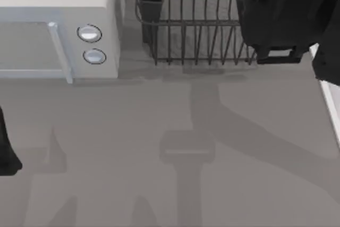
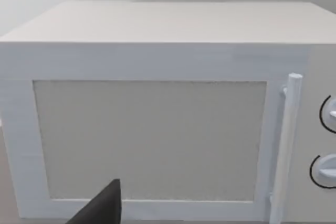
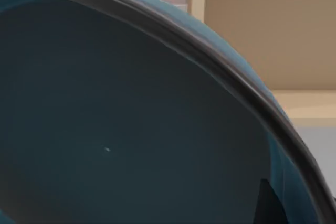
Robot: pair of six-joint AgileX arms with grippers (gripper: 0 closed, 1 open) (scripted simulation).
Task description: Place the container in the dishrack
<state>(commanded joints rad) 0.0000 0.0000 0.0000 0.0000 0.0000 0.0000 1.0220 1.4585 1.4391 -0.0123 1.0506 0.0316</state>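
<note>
right gripper (image 1: 276,19), grip state unreadable, hangs over the dishrack (image 1: 196,25) far right with the container (image 3: 131,119) close against its wrist camera; lower level, inside bars.

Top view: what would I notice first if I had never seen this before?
Probably the big white microwave with two round knobs at the table's far left. Next to it stands the black wire dishrack, with the dark right arm over its right side. The right wrist view looks into the teal container.
</note>
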